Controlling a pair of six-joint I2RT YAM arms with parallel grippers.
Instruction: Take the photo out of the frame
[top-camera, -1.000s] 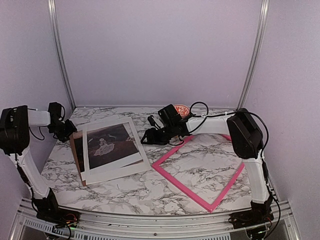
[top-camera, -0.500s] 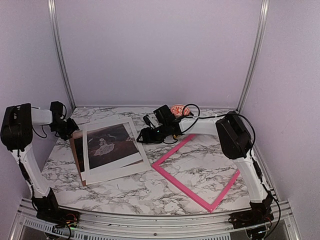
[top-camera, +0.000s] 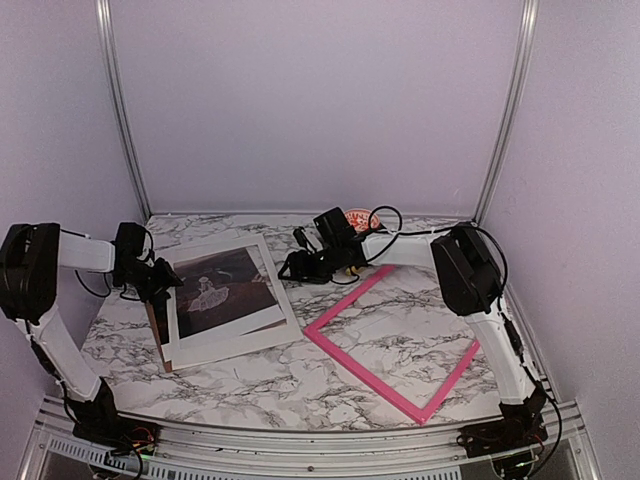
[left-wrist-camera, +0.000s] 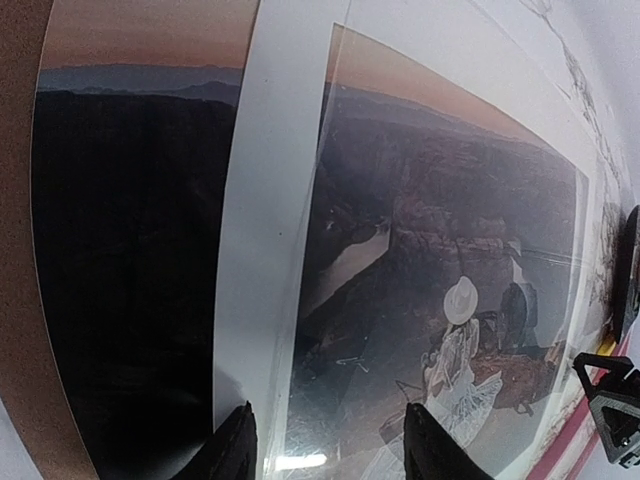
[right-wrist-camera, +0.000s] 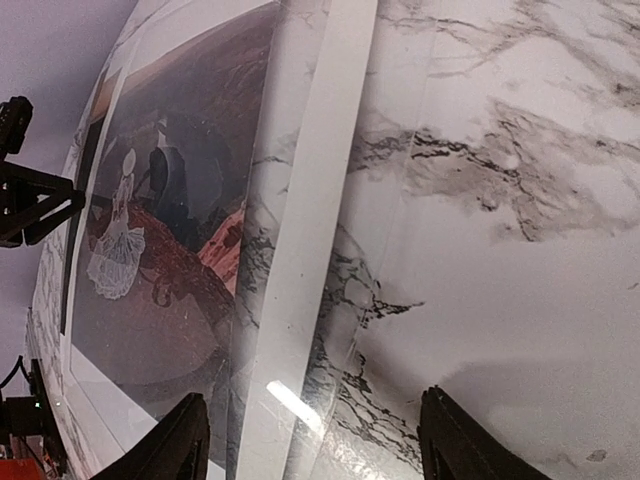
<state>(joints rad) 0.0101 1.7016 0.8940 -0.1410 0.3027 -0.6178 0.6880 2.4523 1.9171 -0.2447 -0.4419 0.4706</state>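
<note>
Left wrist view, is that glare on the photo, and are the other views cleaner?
Left wrist: hazy sheen over the dark reddish paper print with the white-dressed figure, a small glint at the bottom, edges bowed. Right wrist: a white glare streak by the print's margin, same bowing. Top external: soft even light, sharp, no glare.

walls (top-camera: 320, 100): plain lilac | corners: two metal uprights (top-camera: 122, 110) | table (top-camera: 300, 385): white marble, grey veins | light: soft, even
</note>
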